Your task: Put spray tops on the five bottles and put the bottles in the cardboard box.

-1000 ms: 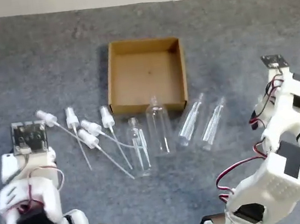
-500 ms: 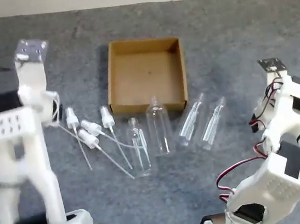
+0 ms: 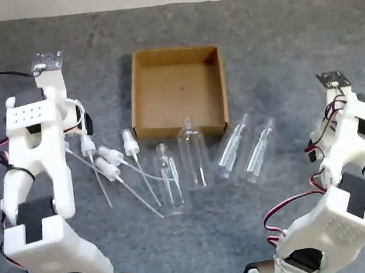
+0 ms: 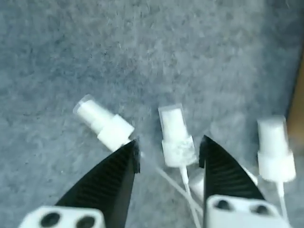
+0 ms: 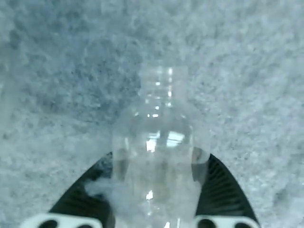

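Observation:
Four clear bottles lie on the grey carpet in front of the cardboard box [image 3: 177, 93]: a small one [image 3: 168, 179], a wide one [image 3: 193, 152] and two slim ones [image 3: 232, 145] [image 3: 259, 148]. White spray tops with long tubes [image 3: 88, 145] [image 3: 111, 154] [image 3: 129, 142] lie left of them. My left gripper [image 4: 170, 145] is open and hangs low over the spray tops, its black fingers either side of one spray top [image 4: 175, 137]; another top [image 4: 102, 123] lies just outside. My right gripper [image 5: 159, 159] is part open around a clear bottle [image 5: 159, 142] on the carpet at the right.
The left arm [image 3: 35, 142] stretches over the table's left side and covers part of the spray tops. The right arm [image 3: 349, 148] is folded at the right edge. The box is empty and open at the top.
The left arm has swung down from its folded pose near the front and stretched out over the spray tops. The right arm has barely shifted.

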`<state>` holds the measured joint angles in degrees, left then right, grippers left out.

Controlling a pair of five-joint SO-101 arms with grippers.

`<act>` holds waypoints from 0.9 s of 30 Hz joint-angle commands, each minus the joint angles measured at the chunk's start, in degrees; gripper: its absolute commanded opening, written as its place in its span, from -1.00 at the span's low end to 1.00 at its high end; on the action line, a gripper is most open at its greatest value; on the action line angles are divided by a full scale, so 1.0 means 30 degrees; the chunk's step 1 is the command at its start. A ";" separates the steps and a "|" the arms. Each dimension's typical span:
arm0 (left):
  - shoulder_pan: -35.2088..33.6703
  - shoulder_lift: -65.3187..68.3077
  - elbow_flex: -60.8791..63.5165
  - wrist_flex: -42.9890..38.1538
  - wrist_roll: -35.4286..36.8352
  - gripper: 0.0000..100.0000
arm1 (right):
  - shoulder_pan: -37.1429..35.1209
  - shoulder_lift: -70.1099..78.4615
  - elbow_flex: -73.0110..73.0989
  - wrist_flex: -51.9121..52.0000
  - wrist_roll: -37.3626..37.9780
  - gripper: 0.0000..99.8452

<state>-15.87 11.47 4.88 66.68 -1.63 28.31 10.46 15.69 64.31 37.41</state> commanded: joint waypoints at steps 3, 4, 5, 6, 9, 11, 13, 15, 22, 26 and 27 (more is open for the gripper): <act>-0.2652 -0.0044 -0.0835 -0.0733 0.4396 -0.67 | 0.0220 -0.0220 -0.0044 -0.0132 0.0205 -0.75; -0.3062 0.0015 -0.0835 -0.0762 0.4571 -0.67 | 0.0220 -0.0220 -0.0044 -0.0161 0.0205 -0.75; -0.3355 0.0044 -0.0777 -0.1055 0.4601 -0.67 | 0.0161 -0.0220 -0.0044 -0.0161 0.0381 -0.75; -0.3590 0.0103 -0.0747 -0.1260 0.4601 -0.67 | 0.0103 -0.0220 -0.0044 -0.0132 0.0645 -0.75; -0.4147 0.0484 -0.0747 -0.1407 0.4601 -0.67 | 0.0073 -0.0220 -0.0044 -0.0132 0.0879 -0.75; -0.4176 0.0894 -0.0777 -0.1729 0.4601 -0.67 | 0.0073 -0.0249 -0.0044 -0.0132 0.0879 -0.75; -0.4176 0.1421 -0.0806 -0.2432 0.4601 -0.67 | 0.0073 -0.0249 -0.0015 -0.0132 0.0879 -0.75; -0.4117 0.2066 -0.0952 -0.3018 0.4630 -0.67 | 0.0044 -0.0308 0.0366 -0.0132 0.0908 -0.75; -0.3502 0.4059 -0.0982 -0.4161 0.4630 -0.67 | 0.0015 -0.0337 0.0835 -0.0161 0.0938 -0.75; -0.3502 0.4234 -0.0982 -0.4161 0.4630 -0.74 | 0.0073 -0.0337 0.0835 -0.0161 0.0938 -0.75; -0.3502 0.4000 -0.0982 -0.4161 0.4630 -0.81 | 0.0103 -0.0337 0.0835 -0.0132 0.0938 -0.75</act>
<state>-27.82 24.84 4.09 54.90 11.65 28.31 10.46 18.51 64.31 39.52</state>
